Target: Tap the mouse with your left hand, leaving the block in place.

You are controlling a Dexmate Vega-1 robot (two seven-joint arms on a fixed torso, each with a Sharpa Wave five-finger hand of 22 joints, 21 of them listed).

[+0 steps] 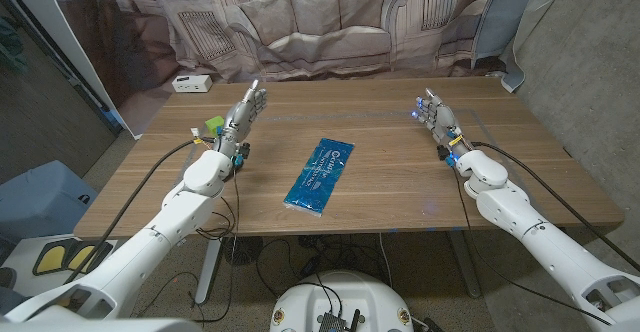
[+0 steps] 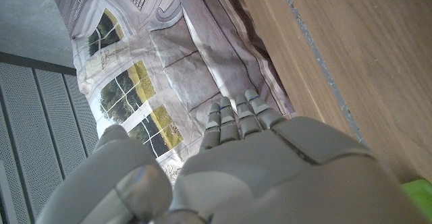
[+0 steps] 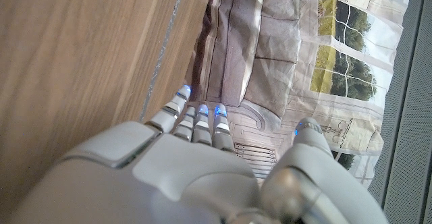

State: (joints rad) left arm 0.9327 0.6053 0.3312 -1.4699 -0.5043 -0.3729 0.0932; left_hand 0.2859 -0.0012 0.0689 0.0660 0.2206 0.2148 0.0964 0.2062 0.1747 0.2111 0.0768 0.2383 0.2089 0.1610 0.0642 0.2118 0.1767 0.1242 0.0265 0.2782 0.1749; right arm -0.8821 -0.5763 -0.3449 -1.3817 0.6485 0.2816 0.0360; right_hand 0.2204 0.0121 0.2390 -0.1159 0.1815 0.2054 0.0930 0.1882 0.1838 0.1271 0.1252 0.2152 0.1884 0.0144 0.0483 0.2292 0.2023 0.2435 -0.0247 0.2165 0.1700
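Note:
My left hand [image 1: 243,112] is raised over the left part of the wooden table [image 1: 400,187], fingers stretched out and holding nothing. Just beside it, toward the left edge, lies a small green block [image 1: 212,125], partly hidden by the hand; a green sliver of the block [image 2: 422,190] also shows in the left wrist view next to my left hand [image 2: 270,177]. My right hand [image 1: 437,120] is raised over the right part of the table with its fingers extended and nothing in it. In the right wrist view, my right hand [image 3: 196,170] points toward the backdrop.
A blue packet [image 1: 318,177] lies slanted in the middle of the table, between the arms. A small white box [image 1: 190,82] sits at the far left corner. A printed fabric backdrop [image 1: 330,22] hangs behind the table's far edge.

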